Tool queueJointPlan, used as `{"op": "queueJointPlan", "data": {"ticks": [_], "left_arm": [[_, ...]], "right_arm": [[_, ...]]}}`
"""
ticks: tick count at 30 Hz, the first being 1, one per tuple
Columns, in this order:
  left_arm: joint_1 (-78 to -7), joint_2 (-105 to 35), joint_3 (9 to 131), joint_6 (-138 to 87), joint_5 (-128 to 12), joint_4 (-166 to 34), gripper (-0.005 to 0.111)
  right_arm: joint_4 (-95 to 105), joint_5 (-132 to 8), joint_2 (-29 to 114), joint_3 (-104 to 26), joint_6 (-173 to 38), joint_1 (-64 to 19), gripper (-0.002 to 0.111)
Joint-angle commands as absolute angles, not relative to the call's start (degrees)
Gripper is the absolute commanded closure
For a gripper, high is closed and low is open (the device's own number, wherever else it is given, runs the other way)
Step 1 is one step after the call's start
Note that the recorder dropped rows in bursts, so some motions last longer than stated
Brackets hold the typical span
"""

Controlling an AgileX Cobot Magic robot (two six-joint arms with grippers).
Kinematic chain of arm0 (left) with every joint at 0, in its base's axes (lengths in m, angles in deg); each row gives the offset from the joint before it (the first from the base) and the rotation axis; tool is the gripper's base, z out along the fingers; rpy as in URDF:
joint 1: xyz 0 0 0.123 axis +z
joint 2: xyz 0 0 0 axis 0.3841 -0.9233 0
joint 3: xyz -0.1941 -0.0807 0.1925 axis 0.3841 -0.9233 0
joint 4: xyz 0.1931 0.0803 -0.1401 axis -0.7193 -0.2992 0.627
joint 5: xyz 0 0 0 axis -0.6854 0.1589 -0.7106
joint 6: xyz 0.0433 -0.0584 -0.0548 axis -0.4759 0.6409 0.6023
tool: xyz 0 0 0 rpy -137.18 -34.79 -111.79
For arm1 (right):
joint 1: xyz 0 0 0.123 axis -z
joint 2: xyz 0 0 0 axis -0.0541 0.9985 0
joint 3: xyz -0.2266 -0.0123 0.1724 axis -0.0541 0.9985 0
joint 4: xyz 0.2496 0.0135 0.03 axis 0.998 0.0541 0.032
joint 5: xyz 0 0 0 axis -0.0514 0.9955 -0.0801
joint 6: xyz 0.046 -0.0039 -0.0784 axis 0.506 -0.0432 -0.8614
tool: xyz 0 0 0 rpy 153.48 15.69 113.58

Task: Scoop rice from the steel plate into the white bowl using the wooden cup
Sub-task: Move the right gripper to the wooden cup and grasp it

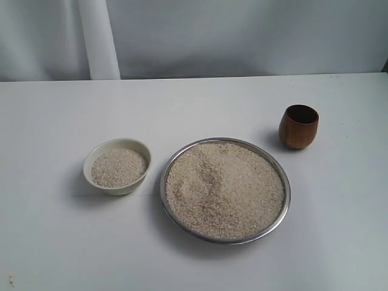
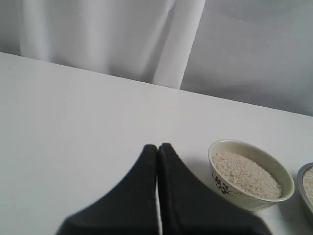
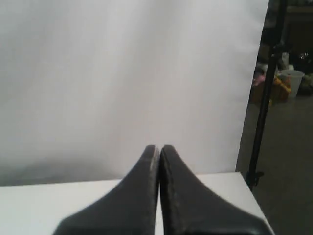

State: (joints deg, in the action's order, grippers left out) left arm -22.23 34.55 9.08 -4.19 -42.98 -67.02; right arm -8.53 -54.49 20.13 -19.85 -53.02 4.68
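The steel plate (image 1: 174, 162) lies at the table's middle, heaped with rice (image 1: 224, 189). Left of it stands the white bowl (image 1: 97, 154), partly filled with rice (image 1: 119, 167); it also shows in the left wrist view as the bowl (image 2: 230, 188) with a dark floral pattern. The wooden cup (image 1: 298, 127) stands upright and empty behind the plate's right side. Neither gripper appears in the exterior view. My left gripper (image 2: 158, 147) is shut on nothing, off to the bowl's side. My right gripper (image 3: 158, 148) is shut on nothing, facing the backdrop over a table corner.
A white curtain (image 1: 97, 36) hangs behind the white table (image 1: 54, 242). In the right wrist view the table's corner edge (image 3: 244, 178) ends beside a dark stand pole (image 3: 261, 107) with clutter beyond.
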Motion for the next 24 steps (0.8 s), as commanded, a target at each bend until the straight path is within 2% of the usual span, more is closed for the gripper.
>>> {"op": "queueJointPlan", "data": {"ticks": [1,9,12,16,24], "left_arm": [[-22.59,34.70,9.13,-3.99,-42.89,-66.82,0.107],[-22.59,34.70,9.13,-3.99,-42.89,-66.82,0.107],[-22.59,34.70,9.13,-3.99,-42.89,-66.82,0.107],[-22.59,34.70,9.13,-3.99,-42.89,-66.82,0.107],[-22.59,34.70,9.13,-3.99,-42.89,-66.82,0.107]], "right_arm": [[-9.02,-58.48,28.43,-20.16,-53.58,4.88,0.108],[-12.07,-67.60,42.52,-19.46,-55.07,4.88,0.108],[-16.13,-79.44,46.81,-15.81,-54.72,4.88,0.108],[-20.54,-105.62,55.67,-9.50,-54.42,4.88,0.108],[-17.34,-117.52,75.15,-9.54,-64.25,4.99,0.108]]}}
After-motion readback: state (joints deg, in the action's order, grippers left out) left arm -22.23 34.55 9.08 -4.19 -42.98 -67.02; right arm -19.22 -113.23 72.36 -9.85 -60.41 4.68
